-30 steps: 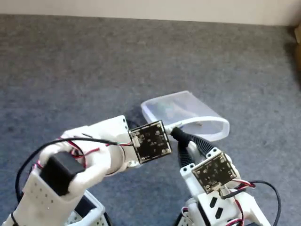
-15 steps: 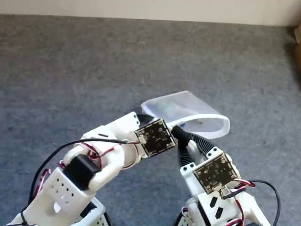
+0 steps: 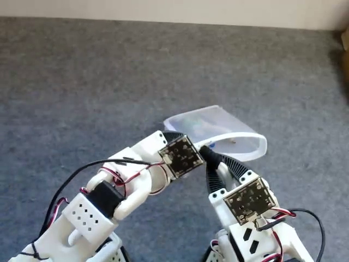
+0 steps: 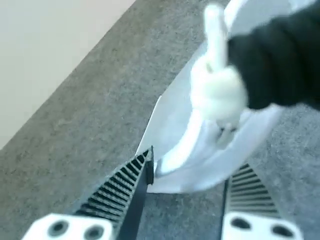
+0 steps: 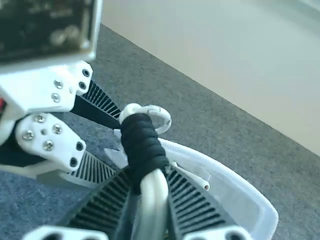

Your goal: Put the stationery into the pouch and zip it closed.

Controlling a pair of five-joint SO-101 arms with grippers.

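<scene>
Lying on the grey carpet-like worktop point(image 3: 82, 82), the translucent white plastic pouch point(image 3: 229, 128) sat just ahead of both end effectors, its mouth gaping at the end nearest the right arm. Faint greenish shapes point(image 3: 199, 124) showed through its wall, too dim to name. The right end effector point(image 5: 147, 175) was clamped narrow on a white loop wrapped in black cord point(image 5: 142, 142) at the pouch's rim. The cord rose from between the ribbed black fingers point(image 5: 192, 205), with a small white ring point(image 5: 152, 112) at its top. The left end effector point(image 4: 192, 170) stood wide, its two ribbed fingers straddling a corner of the pouch; whether they touched it could not be told. The cord-wrapped loop sat just beyond that corner, between the two end effectors. In the high view the left arm's wrist board point(image 3: 182, 155) covered the pouch's near edge. A pale wall point(image 3: 163, 8) ran well beyond the pouch, along the worktop's far edge.
</scene>
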